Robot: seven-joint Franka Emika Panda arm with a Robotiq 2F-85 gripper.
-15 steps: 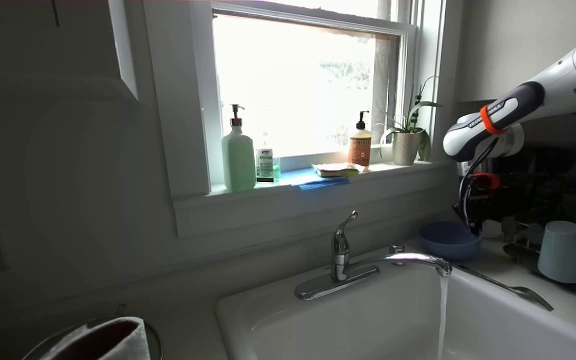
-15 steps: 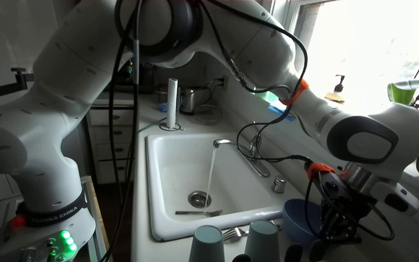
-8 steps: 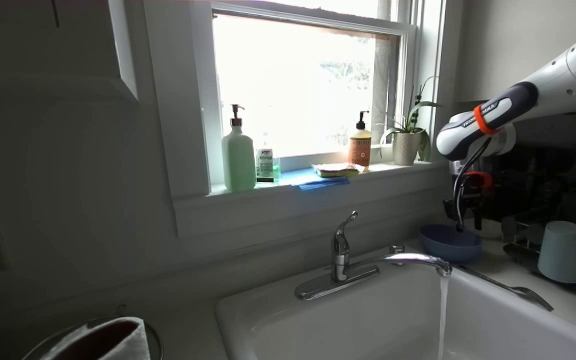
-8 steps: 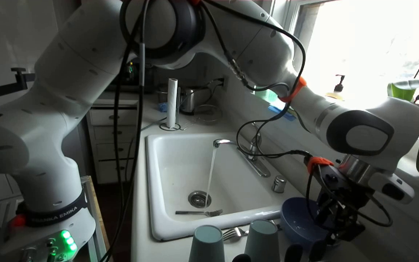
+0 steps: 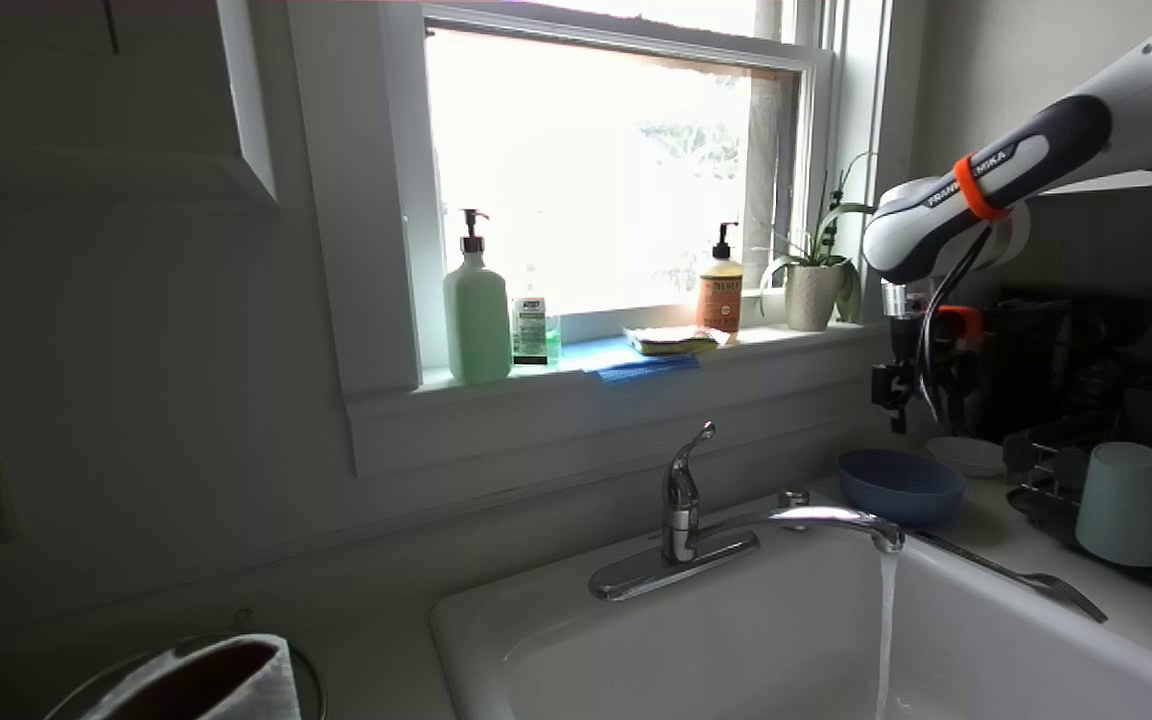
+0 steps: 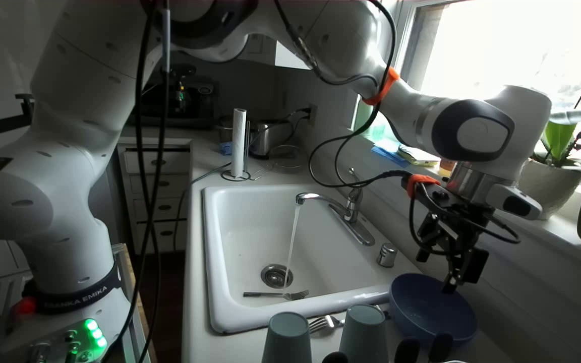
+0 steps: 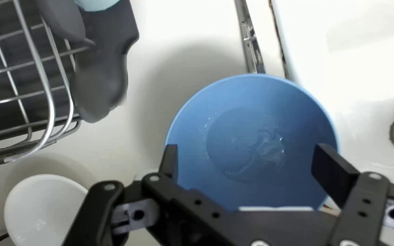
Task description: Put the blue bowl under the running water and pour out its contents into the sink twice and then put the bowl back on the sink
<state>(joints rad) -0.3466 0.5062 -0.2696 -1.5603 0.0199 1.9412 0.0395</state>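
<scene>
The blue bowl (image 6: 429,315) stands upright at the counter end of the sink (image 6: 315,305), also visible in an exterior view as a blue bowl (image 5: 901,495) behind the spout's tip. From above, the blue bowl (image 7: 251,99) covers part of the sink's edge seam, and a little clear liquid glints on its bottom. My gripper (image 7: 248,153) is wide apart above it, holding nothing; in an exterior view the gripper (image 6: 437,273) hangs higher than the rim. Running water (image 6: 293,242) falls from the faucet as a thin stream into the basin.
A dish rack (image 7: 29,68) and a white bowl (image 7: 44,208) flank the blue bowl. Two pale cups, including a cup (image 6: 289,338), stand near the sink's end. One fork (image 5: 1036,580) lies on the counter, another fork (image 6: 275,294) in the basin. The wall and windowsill plant (image 6: 555,166) are close to the arm.
The gripper has opened, let go of the blue bowl and risen above it. The bowl has shifted only slightly and now rests freely. The water keeps running.
</scene>
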